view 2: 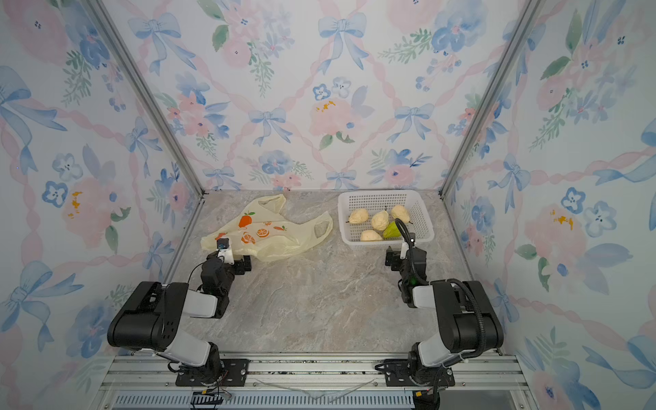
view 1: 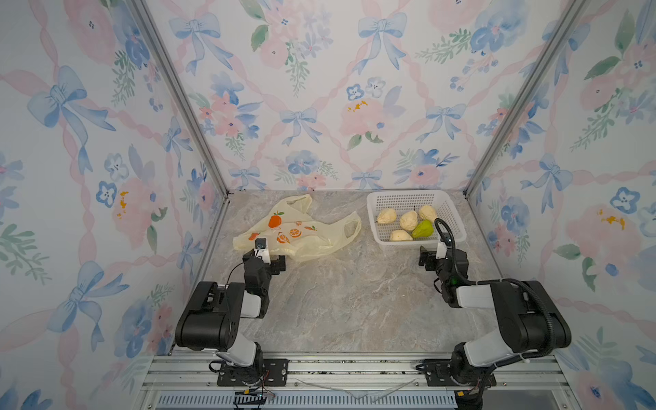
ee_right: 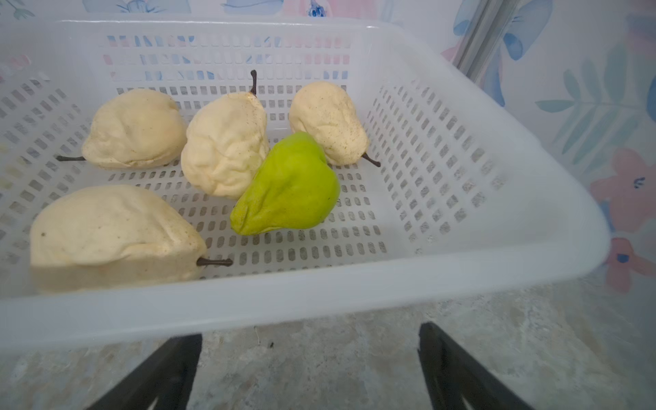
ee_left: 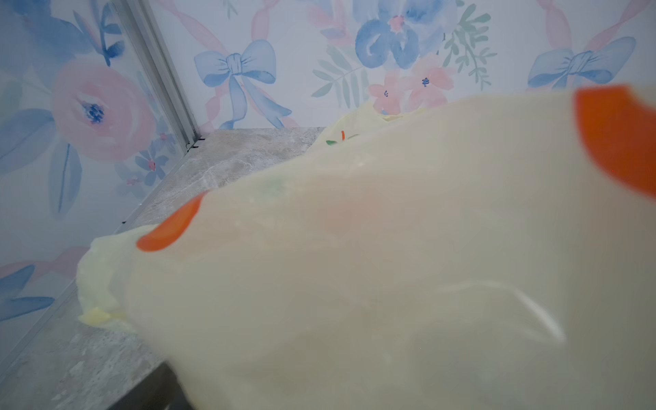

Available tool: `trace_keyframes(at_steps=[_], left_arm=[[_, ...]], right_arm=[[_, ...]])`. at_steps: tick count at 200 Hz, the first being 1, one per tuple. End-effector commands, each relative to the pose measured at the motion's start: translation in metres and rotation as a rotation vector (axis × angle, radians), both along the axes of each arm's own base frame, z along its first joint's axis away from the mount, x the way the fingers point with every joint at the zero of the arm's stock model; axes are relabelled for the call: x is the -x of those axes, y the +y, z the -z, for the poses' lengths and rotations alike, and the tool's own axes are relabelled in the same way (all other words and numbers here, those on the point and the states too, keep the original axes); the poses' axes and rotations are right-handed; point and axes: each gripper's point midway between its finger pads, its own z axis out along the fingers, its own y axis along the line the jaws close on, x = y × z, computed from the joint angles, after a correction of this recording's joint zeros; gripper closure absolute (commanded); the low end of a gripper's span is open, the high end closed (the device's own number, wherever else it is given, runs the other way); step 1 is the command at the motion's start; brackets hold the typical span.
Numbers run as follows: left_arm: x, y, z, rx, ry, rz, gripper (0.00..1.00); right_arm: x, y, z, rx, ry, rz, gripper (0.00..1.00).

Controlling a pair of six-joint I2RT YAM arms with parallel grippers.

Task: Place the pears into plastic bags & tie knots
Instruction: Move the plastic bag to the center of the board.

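Several pears lie in a white perforated basket [view 1: 376, 198] at the back right, most of them cream [view 1: 409, 220] and one green [view 1: 423, 229] [ee_right: 287, 188]. The pale-yellow plastic bag [view 1: 319, 234] [view 2: 284, 241] lies flat and crumpled at the back left, its two handles [view 1: 351, 227] loose and apart. No knots are in view. My left gripper [view 1: 266, 256] sits at the bag's near-left edge with its fingers spread. The bag [ee_left: 390, 266] drapes over the left wrist view and hides the jaws there. My right gripper [ee_right: 309, 340] [view 1: 433, 251] stands open and empty just short of the basket's near rim [ee_right: 319, 294].
The marble tabletop [view 1: 348, 301] is boxed in by floral walls at the left, back and right. Metal corner posts [view 1: 184, 106] rise at both back corners. An aluminium rail [view 1: 355, 369] carrying both arm bases runs along the front edge.
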Motion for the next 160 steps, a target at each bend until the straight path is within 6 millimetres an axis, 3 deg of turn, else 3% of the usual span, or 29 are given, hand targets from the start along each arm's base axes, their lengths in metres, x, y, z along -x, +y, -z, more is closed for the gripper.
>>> trace_keyframes(at_steps=[1,126,160], left_arm=[[-0.004,0.000,-0.008,-0.004,-0.029,0.009,0.02],[-0.004,0.000,-0.009,-0.003,-0.029,0.009,0.02],[-0.004,0.006,-0.012,0.000,-0.033,-0.030,0.02]], right_arm=[[-0.007,0.002,-0.011,-0.009,-0.032,-0.014,0.04],[-0.006,0.001,-0.011,-0.016,-0.036,-0.013,0.04],[0.003,-0.009,-0.041,-0.007,-0.073,0.050,0.04]])
